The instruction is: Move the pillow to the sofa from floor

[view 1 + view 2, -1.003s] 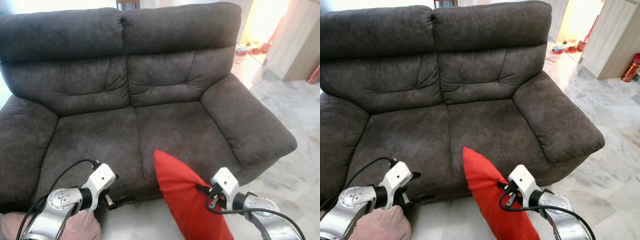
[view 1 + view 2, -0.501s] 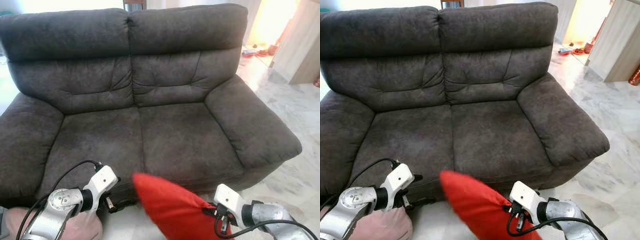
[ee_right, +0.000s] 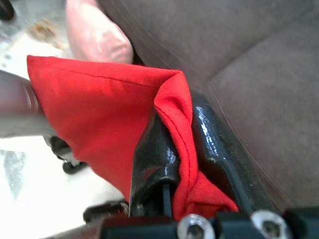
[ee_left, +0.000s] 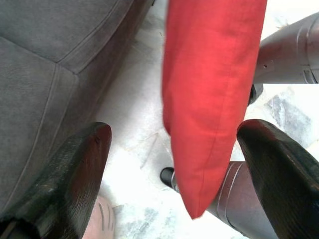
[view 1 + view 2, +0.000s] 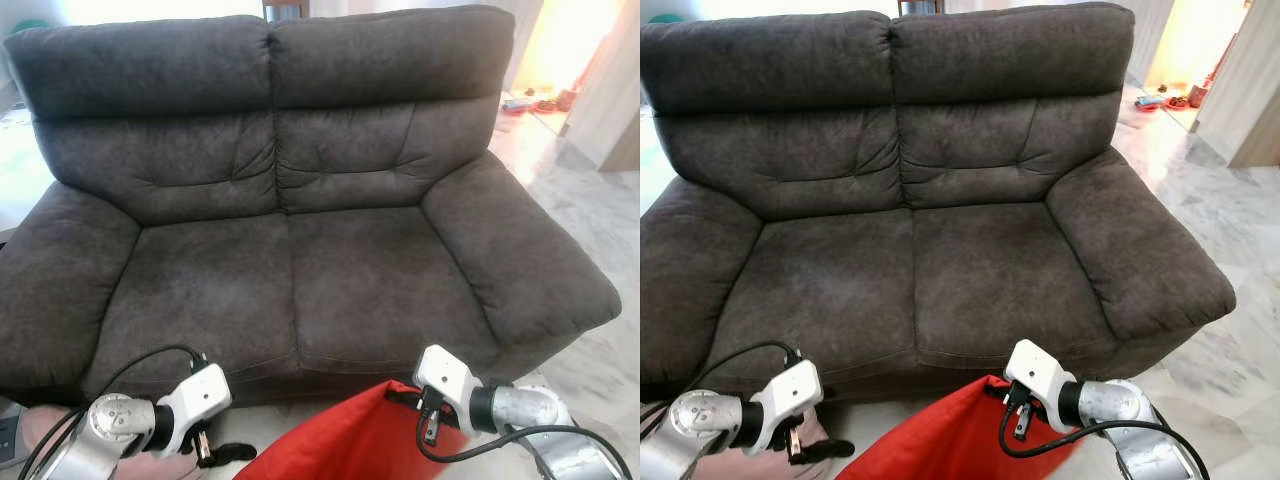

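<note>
- Hanging low in front of the dark grey sofa (image 5: 300, 230), the red pillow (image 5: 350, 440) is seen off the seat cushions, its upper corner just below the sofa's front edge.
- A bunched corner of the pillow is pinched between the two black fingers (image 3: 154, 154) of the right gripper (image 3: 182, 149); in the right wrist view the red fabric is folded tightly between them.
- The right gripper is found at the lower right of the head views, with its white wrist block beside the top corner of the pillow and a black cable looped beneath it.
- The left gripper (image 4: 174, 164) is held low at the lower left, near the base of the sofa, and its fingers (image 4: 70, 174) are spread wide apart with nothing between them.
- In the left wrist view the pillow is seen edge-on beyond the parted fingers, hanging over pale marble floor (image 4: 134, 129), with the sofa's front to one side.
- A pink cushion (image 5: 810, 445) is partly seen on the floor beneath the left arm.
- White marble floor is shown to the right of the sofa, and a bright doorway (image 5: 545, 50) is visible behind its right corner.
</note>
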Motion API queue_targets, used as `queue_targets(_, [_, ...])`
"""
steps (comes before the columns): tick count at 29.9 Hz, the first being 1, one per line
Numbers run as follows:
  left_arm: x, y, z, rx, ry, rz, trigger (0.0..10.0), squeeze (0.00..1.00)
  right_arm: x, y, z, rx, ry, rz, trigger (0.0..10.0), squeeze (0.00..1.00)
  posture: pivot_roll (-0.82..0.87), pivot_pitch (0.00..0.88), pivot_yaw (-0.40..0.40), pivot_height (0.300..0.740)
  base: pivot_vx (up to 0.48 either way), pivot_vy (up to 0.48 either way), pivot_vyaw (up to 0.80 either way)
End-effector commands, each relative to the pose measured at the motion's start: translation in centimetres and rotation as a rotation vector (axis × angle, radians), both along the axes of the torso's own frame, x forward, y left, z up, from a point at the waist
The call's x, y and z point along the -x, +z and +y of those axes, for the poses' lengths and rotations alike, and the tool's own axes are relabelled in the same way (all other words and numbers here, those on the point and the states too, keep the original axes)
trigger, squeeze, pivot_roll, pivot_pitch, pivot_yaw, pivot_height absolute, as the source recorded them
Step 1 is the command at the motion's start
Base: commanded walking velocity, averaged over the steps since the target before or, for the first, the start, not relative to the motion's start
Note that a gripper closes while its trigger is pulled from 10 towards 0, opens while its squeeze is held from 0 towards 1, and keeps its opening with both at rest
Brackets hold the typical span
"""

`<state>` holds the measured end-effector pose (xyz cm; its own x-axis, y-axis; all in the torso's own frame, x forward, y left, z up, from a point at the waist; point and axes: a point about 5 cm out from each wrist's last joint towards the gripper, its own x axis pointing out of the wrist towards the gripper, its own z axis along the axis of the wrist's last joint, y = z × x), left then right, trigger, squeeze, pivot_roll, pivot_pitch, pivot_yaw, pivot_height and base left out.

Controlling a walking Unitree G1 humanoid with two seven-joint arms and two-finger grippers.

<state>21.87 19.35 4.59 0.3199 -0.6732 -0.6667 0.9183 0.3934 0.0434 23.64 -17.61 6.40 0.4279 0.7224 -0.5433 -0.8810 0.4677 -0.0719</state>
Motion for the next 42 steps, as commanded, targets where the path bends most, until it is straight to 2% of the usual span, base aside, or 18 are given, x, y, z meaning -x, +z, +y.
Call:
queue_targets(1, [0.2,-0.3,0.4,-0.038,-0.015,0.0,10.0,0.0,-1.3,3.7,0.9,-0.089,0.038,-0.143,10.0,0.0,0.09,0.0,-0.002,0.74,0.0,0.0,0.0])
queue_targets(3, [0.3,-0.3,0.3,-0.038,-0.017,0.0,10.0,0.0,-1.4,4.5,1.2,-0.095,0.056,-0.159,10.0,0.0,0.08,0.0,-0.003,0.74,0.0,0.0,0.0])
queue_targets(12, [0.4,-0.6,0.0,-0.03,-0.015,0.003,10.0,0.0,-1.4,5.6,2.2,-0.129,0.087,-0.187,10.0,0.0,0.09,0.0,-0.005,0.74,0.0,0.0,0.0])
queue_targets(16, [0.8,-1.5,0.8,-0.111,-0.029,0.009,10.0,0.0,-1.4,6.6,2.5,-0.173,0.095,-0.206,10.0,0.0,0.08,0.002,-0.003,0.74,0.0,0.0,0.0])
queue_targets(18, [0.1,-1.8,1.5,-0.189,0.006,-0.077,10.0,0.0,-1.5,7.2,2.6,-0.189,0.101,-0.217,10.0,0.0,0.08,0.002,-0.003,0.74,0.0,0.0,0.0])
queue_targets(21, [-0.2,-2.0,1.9,-0.218,0.006,-0.1,10.0,0.0,-1.5,7.4,2.7,-0.193,0.11,-0.22,10.0,0.0,0.08,0.003,-0.004,0.74,0.0,0.0,0.0])
queue_targets(26, [-0.8,-1.2,1.2,-0.163,0.03,-0.138,10.0,0.0,-1.3,7.4,2.8,-0.191,0.122,-0.212,10.0,0.0,0.09,0.003,-0.004,0.74,0.0,0.0,0.0])
queue_targets(31, [-1.3,0.1,0.4,-0.101,-0.002,-0.178,10.0,0.0,-1.0,7.1,2.8,-0.18,0.147,-0.184,10.0,0.0,0.09,0.004,-0.006,0.74,0.0,0.0,0.0])
queue_targets(40, [-1.4,0.4,0.8,-0.129,-0.035,-0.183,10.0,0.0,-0.2,7.2,2.7,-0.171,0.202,-0.152,10.0,0.0,0.09,0.002,-0.007,0.74,0.0,0.0,0.0])
queue_targets(42, [-1.3,0.3,1.0,-0.162,-0.057,-0.184,10.0,0.0,0.1,7.3,2.7,-0.179,0.222,-0.137,10.0,0.0,0.09,0.002,-0.007,0.74,0.0,0.0,0.0])
